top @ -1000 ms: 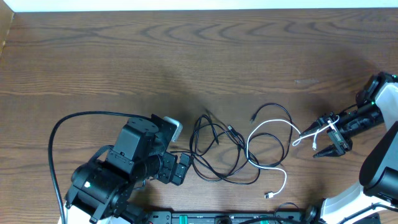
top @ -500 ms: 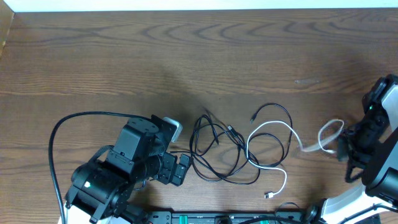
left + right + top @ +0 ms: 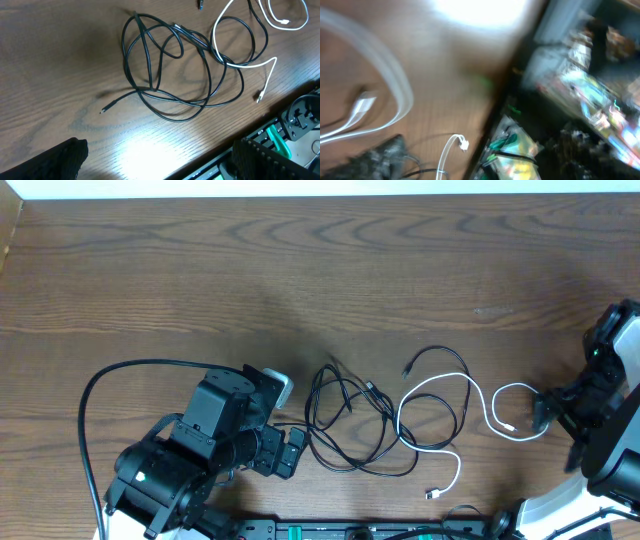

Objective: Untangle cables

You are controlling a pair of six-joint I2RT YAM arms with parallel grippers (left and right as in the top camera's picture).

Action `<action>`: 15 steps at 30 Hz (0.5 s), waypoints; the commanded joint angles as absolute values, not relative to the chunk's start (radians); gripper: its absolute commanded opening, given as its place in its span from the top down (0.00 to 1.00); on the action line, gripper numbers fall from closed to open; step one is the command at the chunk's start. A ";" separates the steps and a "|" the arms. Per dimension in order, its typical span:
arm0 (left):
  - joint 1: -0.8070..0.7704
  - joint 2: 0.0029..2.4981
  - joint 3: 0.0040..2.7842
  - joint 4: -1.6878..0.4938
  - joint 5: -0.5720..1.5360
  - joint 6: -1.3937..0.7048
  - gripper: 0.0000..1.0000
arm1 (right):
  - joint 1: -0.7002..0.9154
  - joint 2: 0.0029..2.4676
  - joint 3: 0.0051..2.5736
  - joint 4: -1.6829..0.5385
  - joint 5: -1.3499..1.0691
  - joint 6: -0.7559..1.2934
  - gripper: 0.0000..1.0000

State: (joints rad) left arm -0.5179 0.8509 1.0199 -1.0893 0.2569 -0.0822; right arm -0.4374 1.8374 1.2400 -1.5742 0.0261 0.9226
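Note:
Black cables (image 3: 350, 420) lie in a loose tangle at the table's middle, and the left wrist view shows them as crossing loops (image 3: 165, 65). One white cable (image 3: 440, 383) runs through their right side. Its far end curls into a loop (image 3: 493, 405) flat on the wood, with a white plug (image 3: 362, 106) showing in the blurred right wrist view. My right gripper (image 3: 548, 415) stands just right of that loop, open, holding nothing. At the tangle's left my left gripper (image 3: 290, 450) is open, its fingers (image 3: 55, 160) wide apart over bare wood.
A thick black arm lead (image 3: 120, 368) arcs over the left arm. The table's front edge runs close by, with a rail and green parts (image 3: 280, 137) beyond it. Blurred clutter (image 3: 580, 85) shows past the edge on the right.
My right gripper has opened and let go of the white cable's end, then drawn back to the right. The freed end now lies as a loop on the table. The left arm is unmoved.

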 commanded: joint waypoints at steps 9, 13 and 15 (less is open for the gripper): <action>-0.514 0.848 1.031 -1.091 0.262 -0.088 0.02 | -0.220 1.835 1.246 -1.324 -0.295 0.213 0.14; -0.514 0.848 1.031 -1.091 0.262 -0.087 0.02 | -0.097 1.835 1.246 -1.206 -0.320 0.178 0.07; -0.514 0.848 1.031 -1.091 0.261 -0.087 0.02 | -0.036 1.835 1.246 -1.141 -0.320 0.178 0.07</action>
